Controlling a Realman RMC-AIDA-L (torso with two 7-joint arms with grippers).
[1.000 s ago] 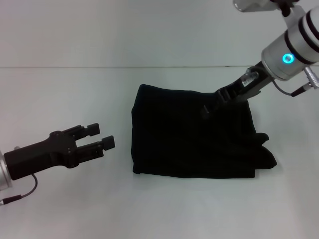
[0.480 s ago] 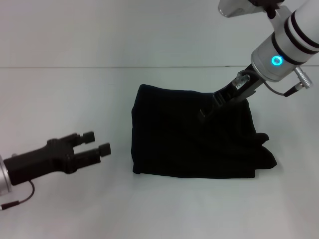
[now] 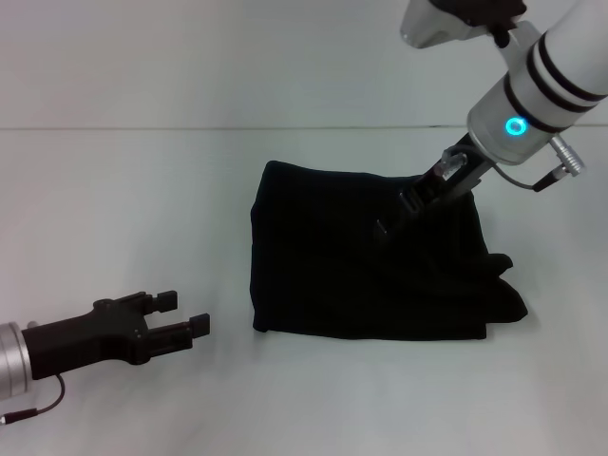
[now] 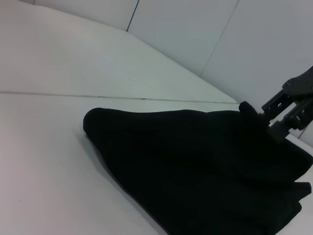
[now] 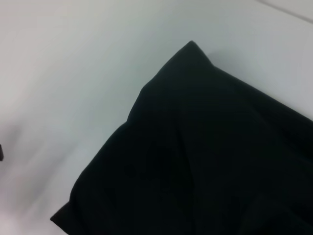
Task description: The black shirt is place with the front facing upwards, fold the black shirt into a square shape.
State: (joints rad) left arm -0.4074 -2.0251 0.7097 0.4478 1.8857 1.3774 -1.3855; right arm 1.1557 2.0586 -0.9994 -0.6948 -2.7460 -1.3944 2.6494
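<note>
The black shirt lies folded into a rough rectangle on the white table, with a bunched lump at its right edge. No letters or label show. It also fills the left wrist view and the right wrist view. My right gripper reaches down from the upper right and hovers above the shirt's upper middle, black against the black cloth. My left gripper is open and empty, low over the table, well to the left of the shirt.
The white table is bare to the left of and in front of the shirt. Its far edge meets a white wall behind.
My left gripper has drawn back and down toward the front left, away from the shirt. My right arm has shifted slightly left over the shirt. The shirt has not moved.
</note>
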